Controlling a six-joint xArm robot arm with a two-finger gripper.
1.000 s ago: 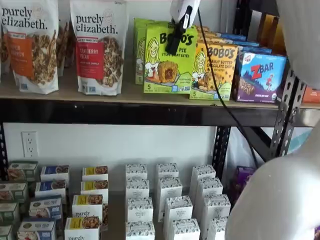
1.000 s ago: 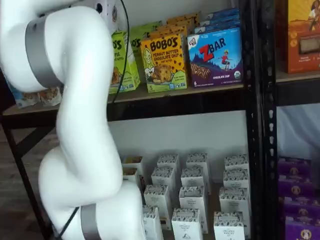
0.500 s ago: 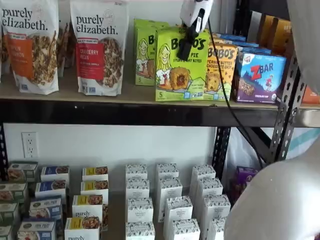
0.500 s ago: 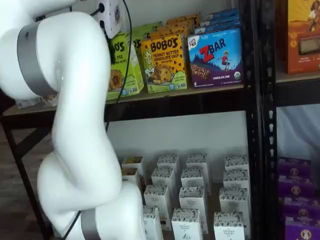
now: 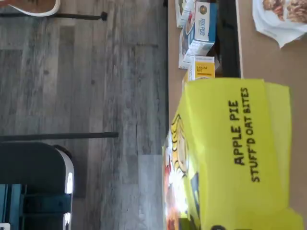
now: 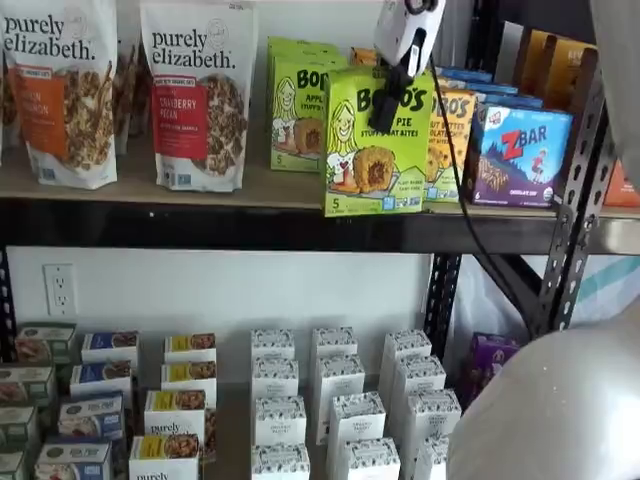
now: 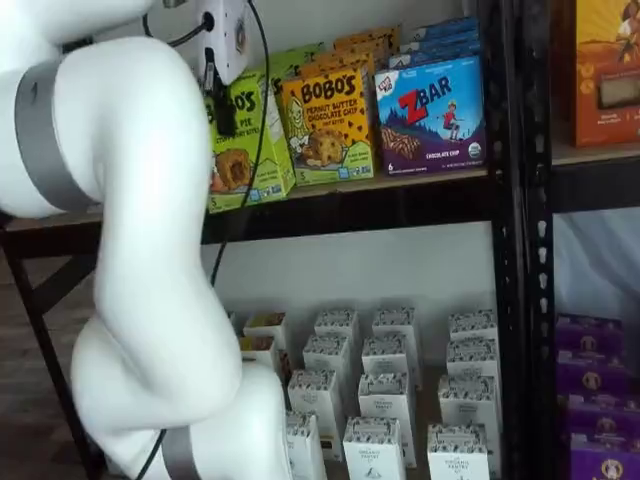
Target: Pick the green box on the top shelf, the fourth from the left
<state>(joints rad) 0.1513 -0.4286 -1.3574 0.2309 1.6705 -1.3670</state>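
We've got our claw (image 6: 392,95) clamped on the green box (image 6: 378,145), which hangs right under it out at the front rail of the top shelf (image 6: 250,190). Just behind the claw sits another green box (image 6: 297,118), and the orange box (image 7: 328,122) and blue box (image 6: 520,152) are off to its side.

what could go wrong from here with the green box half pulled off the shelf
1. The gripper pinches only the top edge of the green box, so the carton might tilt or slip out as it clears the top shelf.
2. The dangling cable hangs in front of the Bobo's peanut butter box, and could drag it forward.
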